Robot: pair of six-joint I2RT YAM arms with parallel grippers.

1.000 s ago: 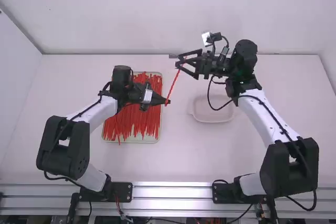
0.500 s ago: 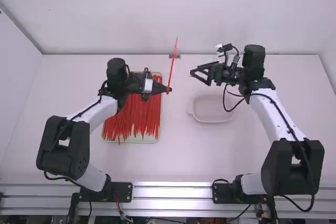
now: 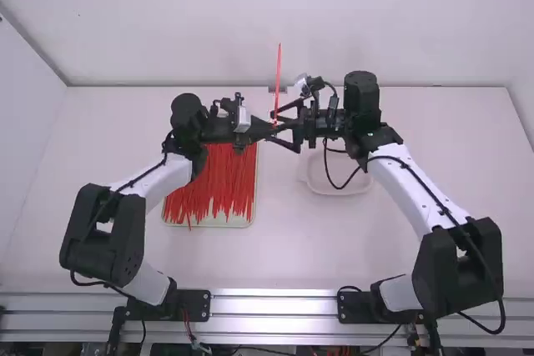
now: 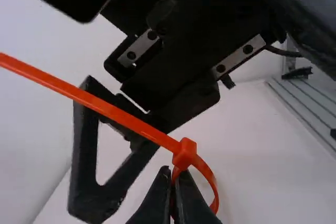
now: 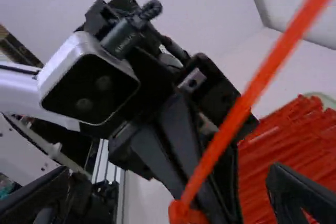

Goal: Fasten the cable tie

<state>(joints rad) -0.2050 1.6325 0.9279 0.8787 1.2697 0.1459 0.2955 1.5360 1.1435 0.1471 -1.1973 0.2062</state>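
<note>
Above the counter (image 3: pixel 100 139), our left gripper (image 4: pixel 171 182) pinches the cable tie (image 3: pixel 278 81) at its loop, tail upright. Our right gripper (image 3: pixel 285 128) has its fingers spread around the tail. If they close off-line, we risk twisting the tie loose. Half a second ago the right gripper hung back over the bowl (image 3: pixel 313 174).

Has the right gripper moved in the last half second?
Yes. The right gripper has come left, off the dish's far-left corner, to the tie held by the left gripper.
</note>
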